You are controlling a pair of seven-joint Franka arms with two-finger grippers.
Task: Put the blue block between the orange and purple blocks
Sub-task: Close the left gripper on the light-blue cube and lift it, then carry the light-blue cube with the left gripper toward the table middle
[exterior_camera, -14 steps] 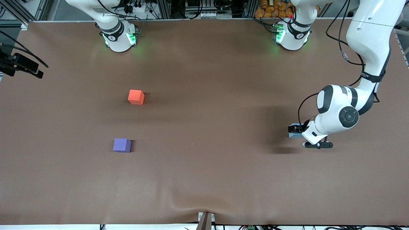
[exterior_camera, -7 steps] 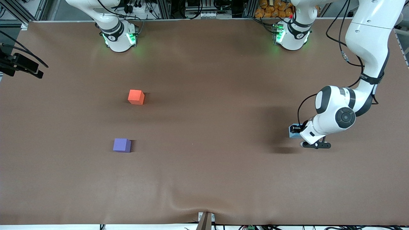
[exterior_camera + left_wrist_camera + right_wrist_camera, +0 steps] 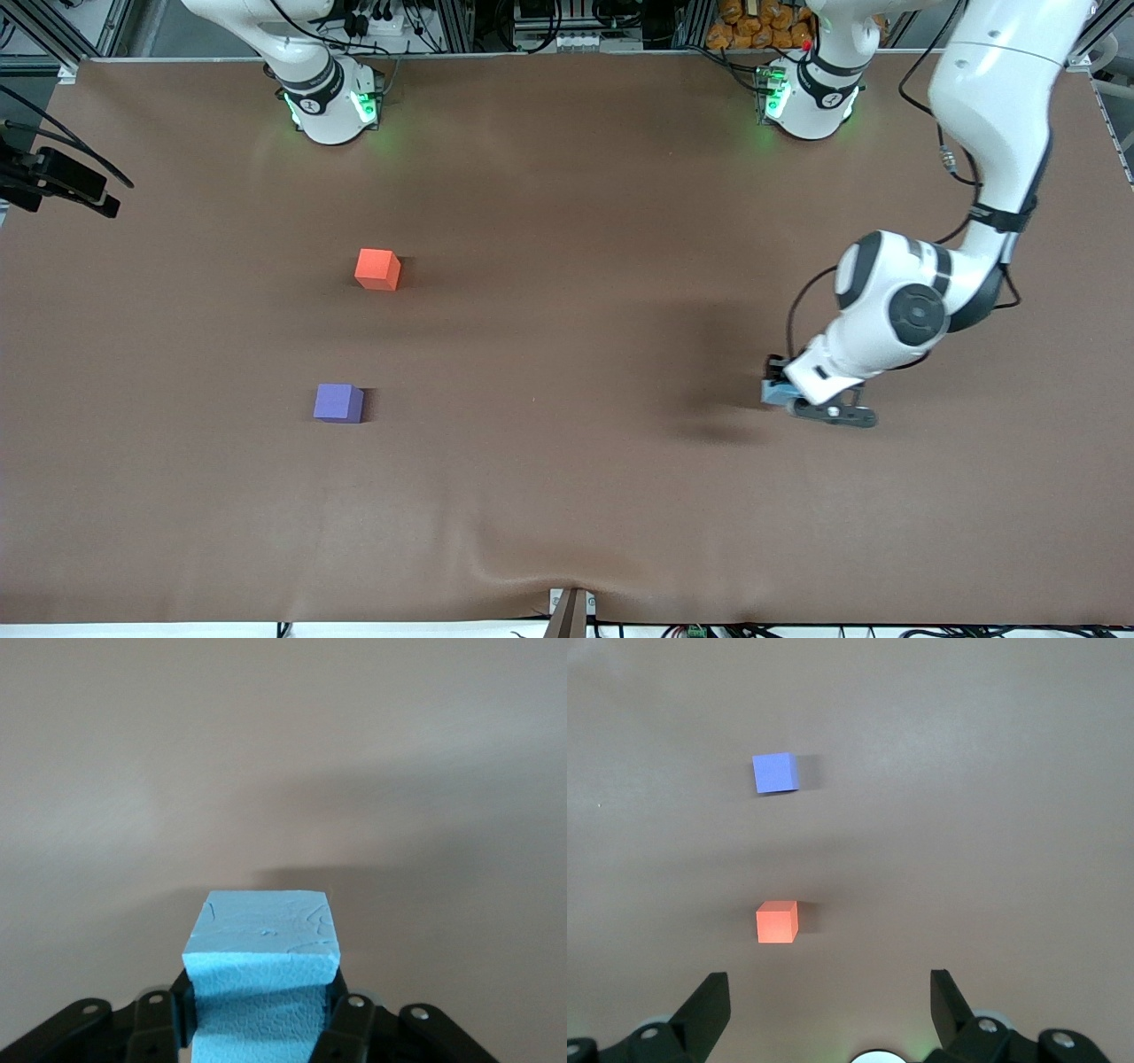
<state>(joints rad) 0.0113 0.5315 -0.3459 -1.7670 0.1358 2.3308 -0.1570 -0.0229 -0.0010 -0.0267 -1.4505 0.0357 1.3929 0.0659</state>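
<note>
Now the left gripper (image 3: 784, 392) is clamped on the blue block (image 3: 774, 392), and it has lifted and shifted toward the right arm's end of the table since a second ago, when the block still sat on the table under open fingers. That means the pick looks done, and the carry toward the other two cubes is likely starting; most of the trip remains.

The orange block (image 3: 377, 269) and the purple block (image 3: 337, 403) rest well apart from the blue one, toward the right arm's end, the purple nearer the front camera. The gap between them is bare table (image 3: 567, 496).

The left wrist view shows what the front view cannot: the blue block (image 3: 262, 961) is pinched squarely between the two fingers (image 3: 350, 1023), its top face level, with a shadow on the table below it. The front view hides most of that under the wrist.

The right gripper (image 3: 830, 1010) waits, jaws wide apart and empty, high over the orange block (image 3: 777, 922) and purple block (image 3: 774, 773).
</note>
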